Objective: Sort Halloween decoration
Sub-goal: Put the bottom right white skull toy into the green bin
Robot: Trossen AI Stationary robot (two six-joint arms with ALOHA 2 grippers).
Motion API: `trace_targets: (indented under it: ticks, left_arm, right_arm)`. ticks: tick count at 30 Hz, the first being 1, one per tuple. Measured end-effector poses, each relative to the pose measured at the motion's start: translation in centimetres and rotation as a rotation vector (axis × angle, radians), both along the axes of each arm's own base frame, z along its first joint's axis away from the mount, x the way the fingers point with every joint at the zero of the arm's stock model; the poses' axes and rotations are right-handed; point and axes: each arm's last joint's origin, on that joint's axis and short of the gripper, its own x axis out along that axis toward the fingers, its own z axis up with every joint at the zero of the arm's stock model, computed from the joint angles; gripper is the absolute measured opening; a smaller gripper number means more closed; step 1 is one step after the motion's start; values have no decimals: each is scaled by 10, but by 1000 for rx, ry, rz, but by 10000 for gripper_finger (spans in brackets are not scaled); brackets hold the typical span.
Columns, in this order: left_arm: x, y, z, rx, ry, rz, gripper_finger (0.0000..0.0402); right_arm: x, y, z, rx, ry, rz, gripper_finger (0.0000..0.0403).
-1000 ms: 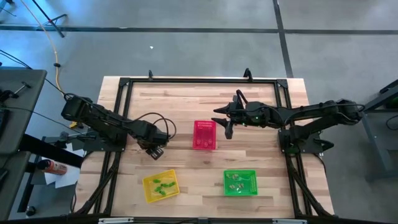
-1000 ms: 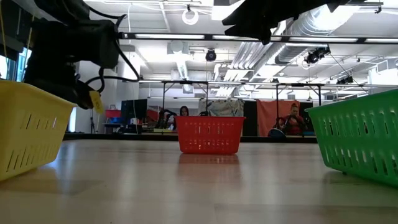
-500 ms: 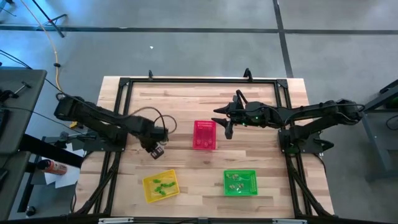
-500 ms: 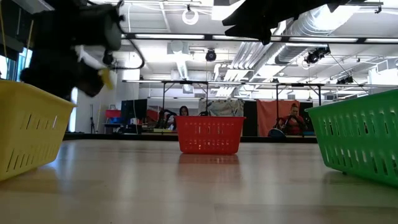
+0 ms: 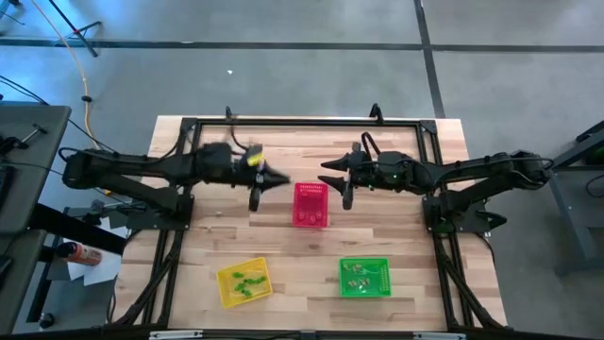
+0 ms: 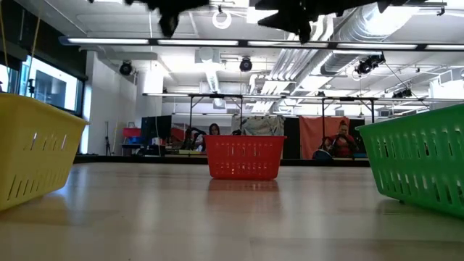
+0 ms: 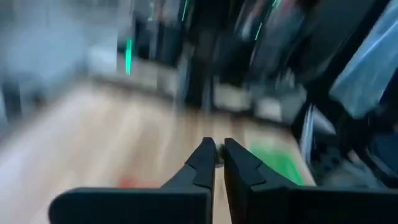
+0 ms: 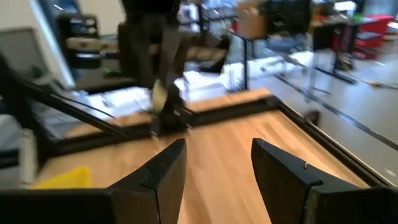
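Note:
My left gripper (image 5: pixel 272 179) hangs high over the table, left of the pink-red basket (image 5: pixel 310 204). It points level toward the table's right edge, and its fingers (image 7: pixel 205 158) are shut with nothing visible between them. My right gripper (image 5: pixel 337 181) hovers open on the basket's other side, pointing toward the table's left edge and facing the left gripper. Small green trinkets lie in the yellow basket (image 5: pixel 243 281). Green and pale trinkets lie in the green basket (image 5: pixel 364 277). A few reddish trinkets (image 5: pixel 304 217) lie in the pink-red basket.
All three baskets stand on the wooden table (image 5: pixel 274 246), the yellow and green ones near the front edge. A black frame (image 5: pixel 302 123) runs round the table top. People sit in the room beyond the table (image 6: pixel 341 141).
My left gripper has risen from low over the table beside the yellow basket. It has swung toward the far edge and the pink-red basket, and tipped from pointing down to pointing level toward the table's right edge. My right gripper has stayed in place.

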Motion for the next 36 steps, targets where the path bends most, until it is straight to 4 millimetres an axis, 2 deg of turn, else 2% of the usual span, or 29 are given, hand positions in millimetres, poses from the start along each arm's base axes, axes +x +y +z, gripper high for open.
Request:
trace_targets:
  ticks: [2, 4, 10, 21, 28, 36]
  left_arm:
    - [3, 0, 13, 113, -141, -13, 3]
    - [4, 0, 18, 194, -195, -21, 3]
    - [3, 1, 13, 226, -145, -24, 3]
    - [5, 1, 9, 228, -114, -11, 3]
    - [29, -22, -19, 281, -27, -122, 2]
    - [82, -52, -62, 295, 18, -214, 2]
  right_arm:
    - [1, 1, 4, 4, -38, 41, 177]
    - [1, 2, 7, 8, -69, 77, 177]
    - [1, 3, 10, 78, -110, 107, 177]
    - [1, 3, 12, 49, -132, 121, 177]
    - [-16, -11, 38, -83, -269, 22, 177]
    - [-53, -31, 69, -145, -393, -128, 177]
